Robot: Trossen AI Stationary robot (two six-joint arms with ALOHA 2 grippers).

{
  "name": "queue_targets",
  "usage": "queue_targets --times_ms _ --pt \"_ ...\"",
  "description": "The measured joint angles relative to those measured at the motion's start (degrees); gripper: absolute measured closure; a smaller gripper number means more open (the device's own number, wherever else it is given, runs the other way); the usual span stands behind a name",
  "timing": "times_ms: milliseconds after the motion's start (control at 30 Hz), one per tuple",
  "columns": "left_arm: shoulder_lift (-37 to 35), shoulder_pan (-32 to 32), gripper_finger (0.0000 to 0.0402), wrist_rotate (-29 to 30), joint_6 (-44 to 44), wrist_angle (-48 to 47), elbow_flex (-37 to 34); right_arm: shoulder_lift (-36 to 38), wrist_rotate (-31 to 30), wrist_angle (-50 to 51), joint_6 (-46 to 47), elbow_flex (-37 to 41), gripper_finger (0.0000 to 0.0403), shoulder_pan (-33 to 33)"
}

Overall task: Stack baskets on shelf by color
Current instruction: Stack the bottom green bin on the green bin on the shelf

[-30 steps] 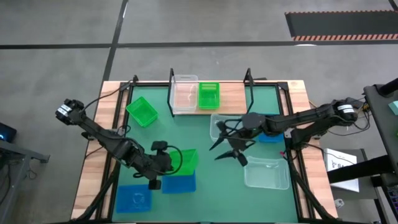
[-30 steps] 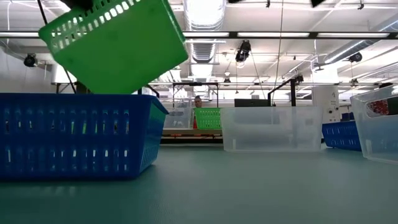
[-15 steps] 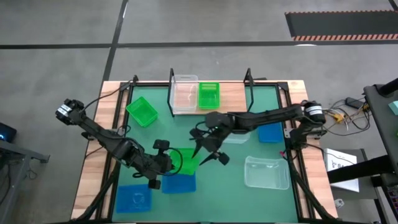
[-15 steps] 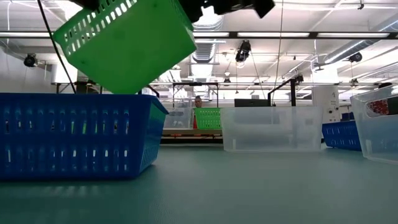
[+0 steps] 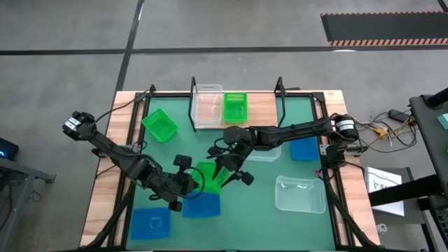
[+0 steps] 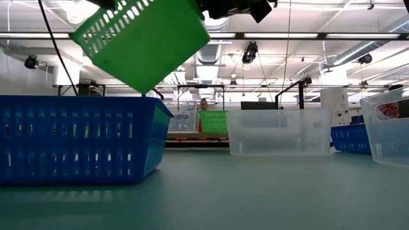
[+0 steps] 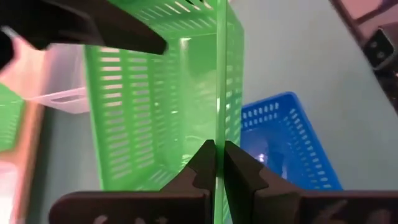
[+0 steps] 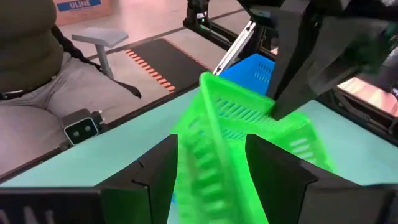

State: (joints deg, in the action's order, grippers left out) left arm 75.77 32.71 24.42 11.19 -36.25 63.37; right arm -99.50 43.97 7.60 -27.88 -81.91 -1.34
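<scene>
My left gripper point(image 5: 190, 183) point(image 7: 216, 155) is shut on a bright green basket point(image 5: 210, 176) point(image 6: 144, 41), which hangs tilted above a blue basket point(image 5: 201, 205) point(image 6: 77, 137). My right gripper point(image 5: 231, 170) point(image 8: 211, 162) is open at the green basket's point(image 8: 249, 143) other side, with one of its walls between the fingers. On the shelf point(image 5: 262, 105) at the far edge, a clear basket point(image 5: 207, 106) and a green one point(image 5: 234, 107) stand side by side on their bottoms. My left gripper holds the green basket by the upper edge of one wall point(image 7: 217, 124), one finger inside the basket and one outside. The fingers come from the table's left. The basket is lifted clear and tilted. My right gripper's fingers straddle a wall point(image 8: 205, 106); whether they touch it I cannot tell.
A further green basket point(image 5: 159, 125) sits on the mat's far left. Blue baskets rest at the near left point(image 5: 150, 222) and at the right point(image 5: 304, 149). Clear baskets lie under my right arm point(image 5: 262, 150) and at the near right point(image 5: 300, 194). The mat's near middle is bare.
My right arm has swung toward the table's left, from beside the clear basket to the held green basket, staying open. The green basket has tipped further and shifted a little toward the right gripper, still held aloft by my left gripper.
</scene>
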Motion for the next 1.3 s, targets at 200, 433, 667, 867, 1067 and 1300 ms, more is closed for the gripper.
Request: queue_targets --times_ms 200,433,667,867,1067,1300 --pt "0.00 -0.13 0.0402 3.72 -0.08 -0.13 0.00 0.00 0.52 0.30 -0.73 0.20 0.0267 0.00" --pt "0.00 -0.10 0.0401 5.18 -0.19 1.33 -0.09 0.00 3.12 1.11 -4.11 0.16 0.0364 0.07" --pt "-0.11 -0.11 0.0346 6.41 0.09 2.15 -0.19 0.00 2.97 1.46 -5.70 0.17 0.0388 0.00" --pt "-0.24 -0.11 0.0274 7.52 -2.35 1.61 -0.16 0.90 2.28 2.27 -6.33 0.20 0.0390 -0.02" --pt "-3.18 -0.14 0.0242 9.69 -11.50 2.03 0.56 4.75 -3.31 9.83 -7.95 0.15 0.0390 -0.02" --pt "-7.12 -0.54 0.0240 23.06 -21.36 11.37 -2.32 9.42 -19.37 19.82 -9.49 0.15 0.0390 -0.02"
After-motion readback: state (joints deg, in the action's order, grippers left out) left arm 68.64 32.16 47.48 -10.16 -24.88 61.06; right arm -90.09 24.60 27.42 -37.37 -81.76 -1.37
